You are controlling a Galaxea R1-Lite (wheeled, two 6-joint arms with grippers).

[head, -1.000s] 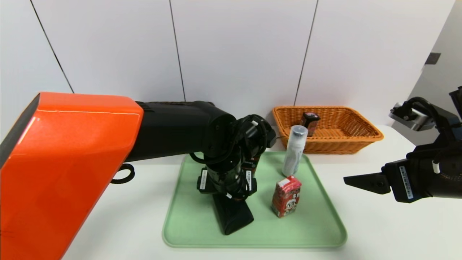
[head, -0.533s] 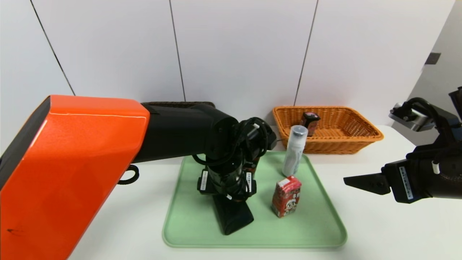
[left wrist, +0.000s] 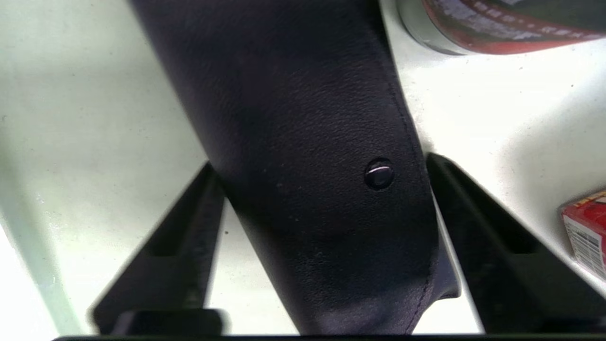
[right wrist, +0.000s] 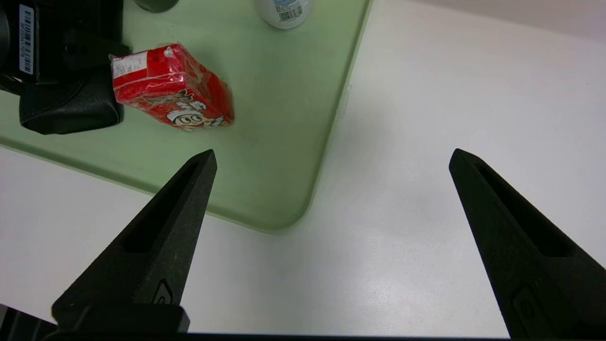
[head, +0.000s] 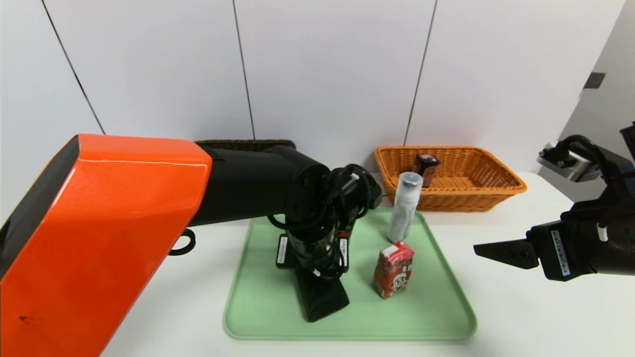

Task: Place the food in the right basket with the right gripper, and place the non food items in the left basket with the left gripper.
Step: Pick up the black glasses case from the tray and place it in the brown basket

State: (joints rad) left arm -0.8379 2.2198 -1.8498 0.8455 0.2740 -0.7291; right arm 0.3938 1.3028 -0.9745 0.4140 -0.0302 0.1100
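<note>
The right claw (right wrist: 331, 156) hangs spread wide over the white surface (head: 521, 307), beside the green tray (head: 436, 317). On the tray, the left claw (left wrist: 322, 166) straddles the long black pouch (left wrist: 303, 142), fingers closing in on its sides. The red carton (head: 393, 269) stands just beside it, the white bottle (head: 404, 206) behind. Farther back, the orange basket (head: 491, 196) holds a dark pack (head: 426, 167).

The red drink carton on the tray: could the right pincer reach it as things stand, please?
Probably yes: the red drink carton stands apart from the pouch, and the open right pincer has bare tray between.
</note>
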